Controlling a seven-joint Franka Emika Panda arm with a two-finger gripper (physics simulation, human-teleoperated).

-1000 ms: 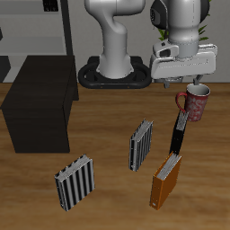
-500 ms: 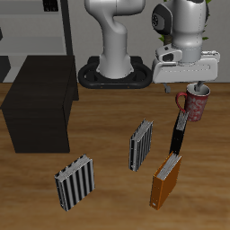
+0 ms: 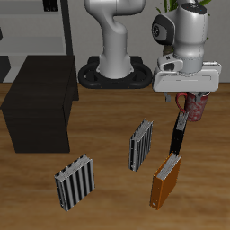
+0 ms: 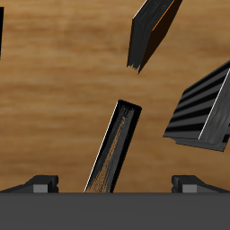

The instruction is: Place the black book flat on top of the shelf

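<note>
The black book (image 3: 177,135) stands upright on its edge on the wooden table, thin, with a pale page edge; the wrist view shows it from above (image 4: 114,148), between the fingers. My gripper (image 3: 183,101) hangs open and empty just above the book, apart from it. In the wrist view the gripper (image 4: 115,183) has its fingertips (image 4: 40,182) spread wide on either side of the book. The shelf (image 3: 40,103), a low matte-black cabinet with a bare flat top, stands across the table from the book.
An orange-brown book (image 3: 165,180) stands just in front of the black book, also in the wrist view (image 4: 151,31). Two grey-and-black striped books (image 3: 141,144) (image 3: 75,182) stand between it and the shelf. A red mug (image 3: 195,108) sits behind the gripper. A grey rack (image 3: 54,27) is at the back.
The gripper has come down and forward, from beside the red mug to just above the black book. The books, the mug and the shelf have not moved.
</note>
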